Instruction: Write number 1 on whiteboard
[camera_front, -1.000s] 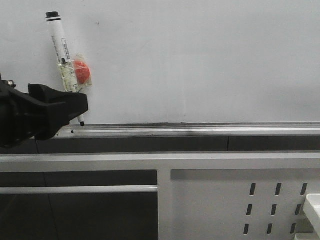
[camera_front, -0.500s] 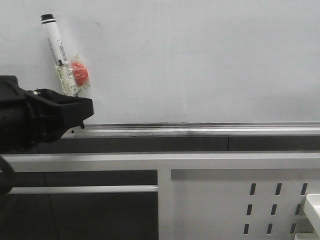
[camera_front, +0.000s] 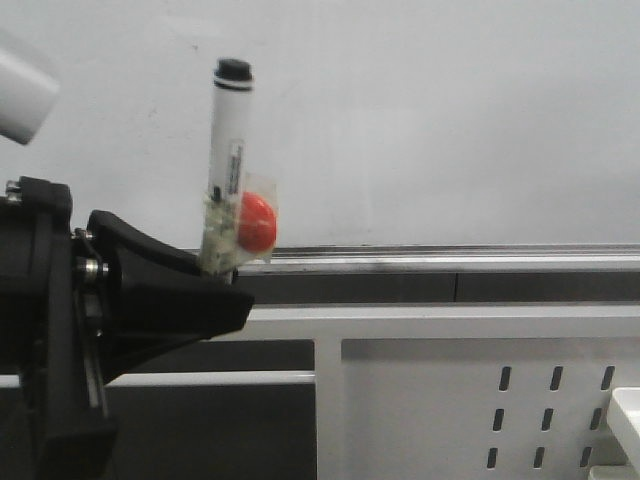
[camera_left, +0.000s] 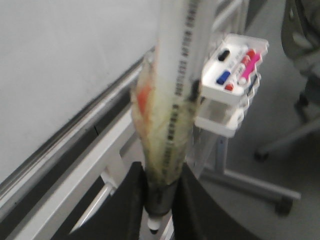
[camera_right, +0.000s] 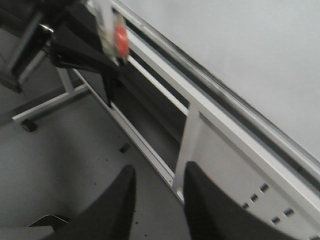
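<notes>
Since the earlier frames the left gripper (camera_front: 215, 285), clamped on the marker (camera_front: 226, 165), swung rightward and nearer the camera. Marker stood near-upright, tip down. Whiteboard (camera_front: 450, 120) lay behind it, no stroke visible. Right gripper (camera_right: 157, 187) empty, parted.

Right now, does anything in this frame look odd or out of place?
Yes. The marker in the left pincer has a red object bound to its barrel with clear wrapping. The whiteboard shows no stroke.
</notes>
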